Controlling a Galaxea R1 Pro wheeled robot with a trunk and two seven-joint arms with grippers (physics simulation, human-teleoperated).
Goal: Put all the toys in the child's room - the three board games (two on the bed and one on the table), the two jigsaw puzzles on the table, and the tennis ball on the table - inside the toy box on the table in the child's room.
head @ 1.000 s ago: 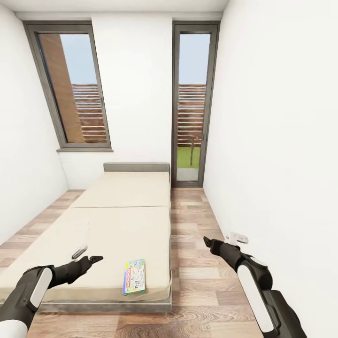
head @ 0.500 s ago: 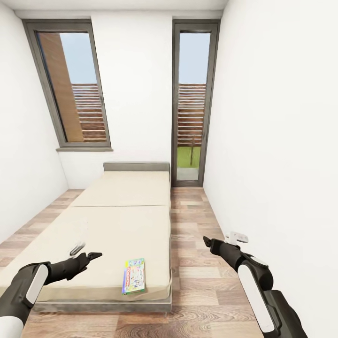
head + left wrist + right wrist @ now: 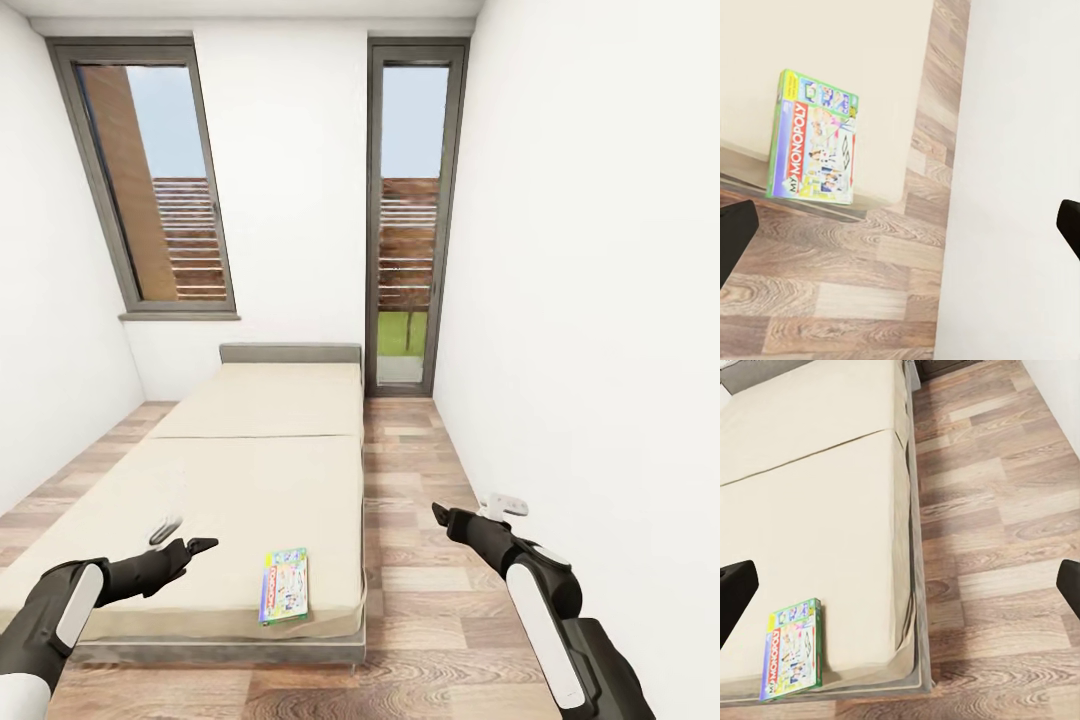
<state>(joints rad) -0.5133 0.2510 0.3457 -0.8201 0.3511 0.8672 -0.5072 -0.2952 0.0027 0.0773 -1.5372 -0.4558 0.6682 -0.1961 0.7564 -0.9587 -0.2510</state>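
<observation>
A green-edged board game (image 3: 286, 587) is lying at the bed's (image 3: 270, 470) near corner, as the left gripper (image 3: 181, 537) and right gripper (image 3: 478, 509) are hanging wide open and empty, arms outstretched.

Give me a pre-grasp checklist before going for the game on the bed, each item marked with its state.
1. Board game in sight, flat near the bed's foot corner: ok.
2. Left gripper open and empty, over the mattress: ok.
3. Right gripper open and empty, over the floor: ok.
4. Nothing lying on the game: ok.
5. Second bed game located: not ok, just one seen.
6. Toy box located: cannot tell.
</observation>
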